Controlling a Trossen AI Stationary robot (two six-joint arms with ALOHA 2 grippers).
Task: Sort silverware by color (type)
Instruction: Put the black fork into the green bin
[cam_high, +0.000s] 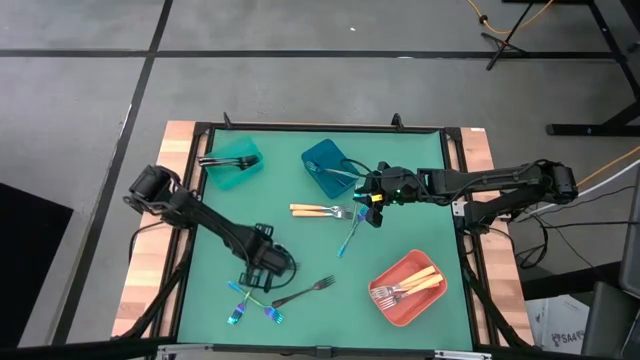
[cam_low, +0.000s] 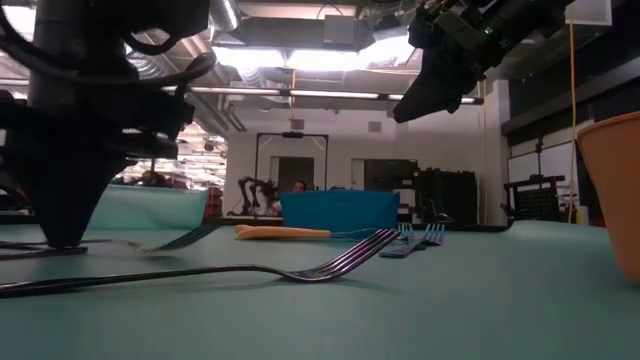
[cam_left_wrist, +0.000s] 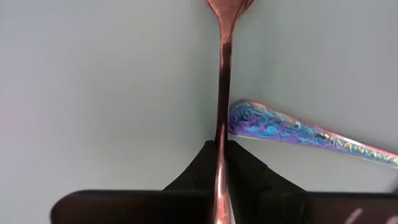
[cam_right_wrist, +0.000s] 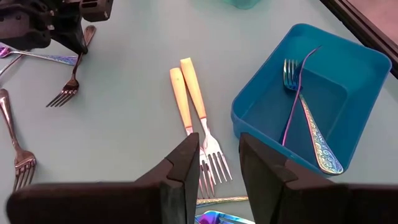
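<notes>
My left gripper (cam_high: 262, 265) points down at the near left of the green mat and is shut on a dark shiny fork (cam_right_wrist: 69, 78), which lies on the mat. Beside it lie iridescent forks (cam_high: 240, 302) and another dark fork (cam_high: 305, 292). My right gripper (cam_right_wrist: 219, 146) hangs open and empty above two gold-handled forks (cam_right_wrist: 189, 99) at mid-table, next to two more iridescent forks (cam_high: 350, 235). My left gripper pinches the fork's thin handle (cam_left_wrist: 222, 124) between its two fingers, below the fork's head. The fingers come from above, pointing down, one on each side of the handle. The fork lies flat on the mat, its tines (cam_right_wrist: 60, 98) toward the table's right.
A teal bin (cam_high: 240, 180) at the far left holds a black fork. A blue bin (cam_right_wrist: 261, 118) at the far middle holds iridescent forks. A coral bin (cam_high: 425, 262) at the near right holds gold-handled forks. An iridescent handle (cam_left_wrist: 298, 132) lies close beside my left fingers.
</notes>
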